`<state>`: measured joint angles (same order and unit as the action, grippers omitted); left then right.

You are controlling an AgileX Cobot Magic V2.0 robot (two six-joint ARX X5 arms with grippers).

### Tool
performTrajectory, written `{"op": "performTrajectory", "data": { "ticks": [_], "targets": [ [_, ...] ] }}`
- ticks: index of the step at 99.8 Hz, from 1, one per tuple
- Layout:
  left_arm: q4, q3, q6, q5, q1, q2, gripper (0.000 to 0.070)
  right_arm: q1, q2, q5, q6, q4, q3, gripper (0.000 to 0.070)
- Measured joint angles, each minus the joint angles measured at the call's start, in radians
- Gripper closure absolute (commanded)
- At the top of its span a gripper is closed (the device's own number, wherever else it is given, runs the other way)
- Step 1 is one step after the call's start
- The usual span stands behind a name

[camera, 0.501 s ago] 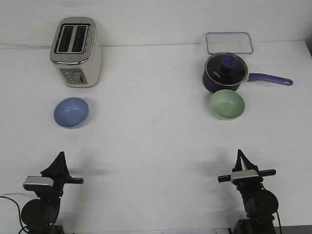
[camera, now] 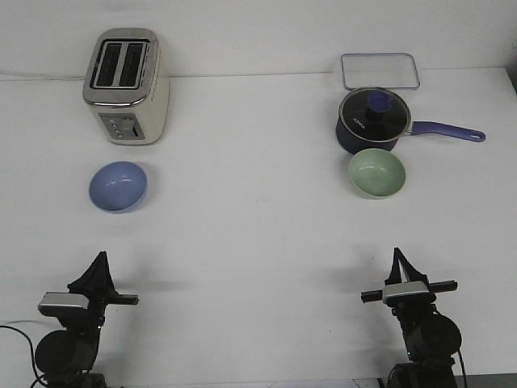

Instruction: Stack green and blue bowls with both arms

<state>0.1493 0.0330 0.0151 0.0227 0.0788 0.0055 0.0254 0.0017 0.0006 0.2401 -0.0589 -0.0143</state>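
- Neither arm has a bowl; the step in hand looks like the first reach.
- Left gripper (camera: 98, 260) holds nothing, fingers meeting at a point; blue bowl (camera: 118, 186) sits ahead of it on the desk (camera: 258, 242).
- Right gripper (camera: 398, 257) likewise narrow and empty; green bowl (camera: 376, 173) lies ahead, slightly leftward (touching or nearly touching the saucepan (camera: 373, 121)).
- Best approach the green rim from the near side, avoiding the pan.
- Saucepan's white lettering is too small to read.

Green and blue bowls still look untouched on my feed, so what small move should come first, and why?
Probably reach the left gripper forward to the blue bowl, directly ahead of it. Both bowls sit apart on the table, the green bowl close against the saucepan, and the right gripper is also parked near the front edge. Neither holds anything, so an approach comes first.
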Motion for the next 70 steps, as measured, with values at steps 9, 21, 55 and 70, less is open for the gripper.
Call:
{"op": "performTrajectory", "data": {
  "ticks": [9,21,55,70],
  "targets": [
    [0.0,0.0,0.0,0.0,0.0,0.0,0.0687,0.0,0.0,0.0,0.0,0.0,0.0,0.07],
    [0.0,0.0,0.0,0.0,0.0,0.0,0.0687,0.0,0.0,0.0,0.0,0.0,0.0,0.07],
    [0.0,0.0,0.0,0.0,0.0,0.0,0.0687,0.0,0.0,0.0,-0.087,0.042,0.0,0.07],
    [0.0,0.0,0.0,0.0,0.0,0.0,0.0687,0.0,0.0,0.003,-0.291,0.05,0.0,0.07]
  ]
}}
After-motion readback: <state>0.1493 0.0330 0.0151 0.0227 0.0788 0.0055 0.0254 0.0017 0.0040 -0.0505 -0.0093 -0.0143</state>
